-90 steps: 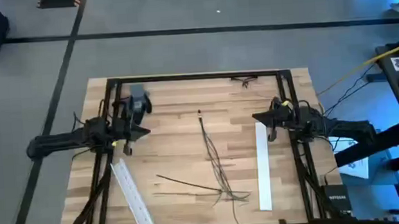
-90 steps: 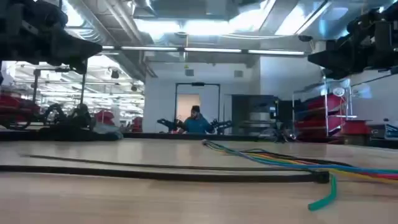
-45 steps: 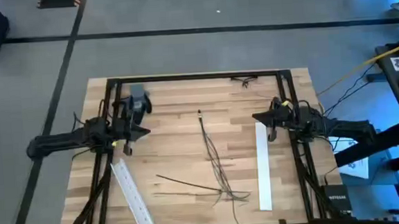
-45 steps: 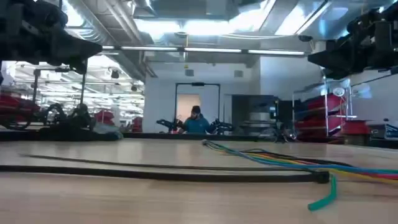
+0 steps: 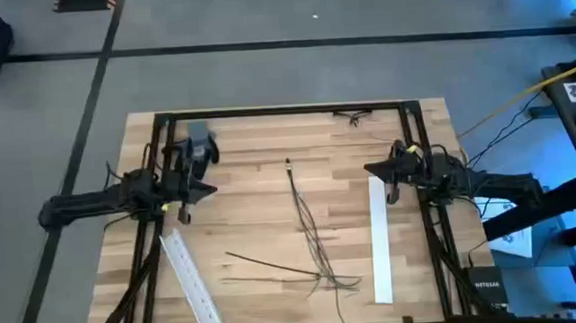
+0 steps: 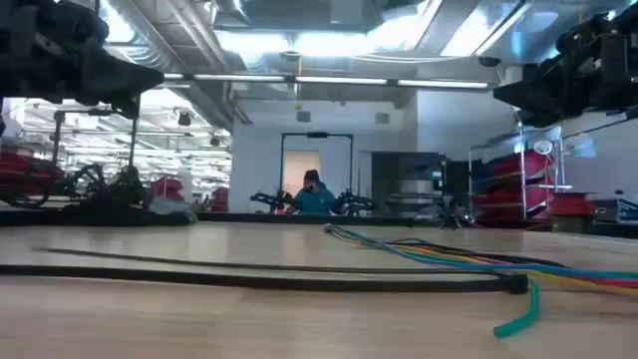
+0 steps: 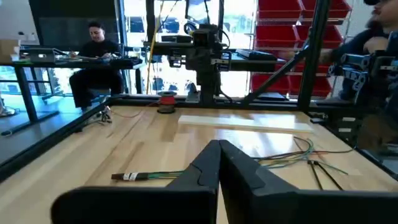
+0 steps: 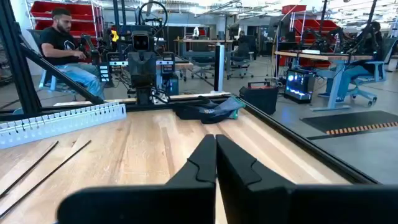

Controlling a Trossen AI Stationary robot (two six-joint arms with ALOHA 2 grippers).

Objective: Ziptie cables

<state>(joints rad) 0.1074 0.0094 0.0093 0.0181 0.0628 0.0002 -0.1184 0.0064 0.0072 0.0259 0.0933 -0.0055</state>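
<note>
Cables lie mid-counter, long axis running front to back, between both arms; left gripper and right gripper about equally near, jaws closed, empty.

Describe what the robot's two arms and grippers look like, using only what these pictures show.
Both arms are dark, slim and jointed, with black cords looped along them. The left gripper and right gripper each end in two dark, tapering fingers, pressed together into a wedge. A small yellow spot shows near each wrist.
</note>
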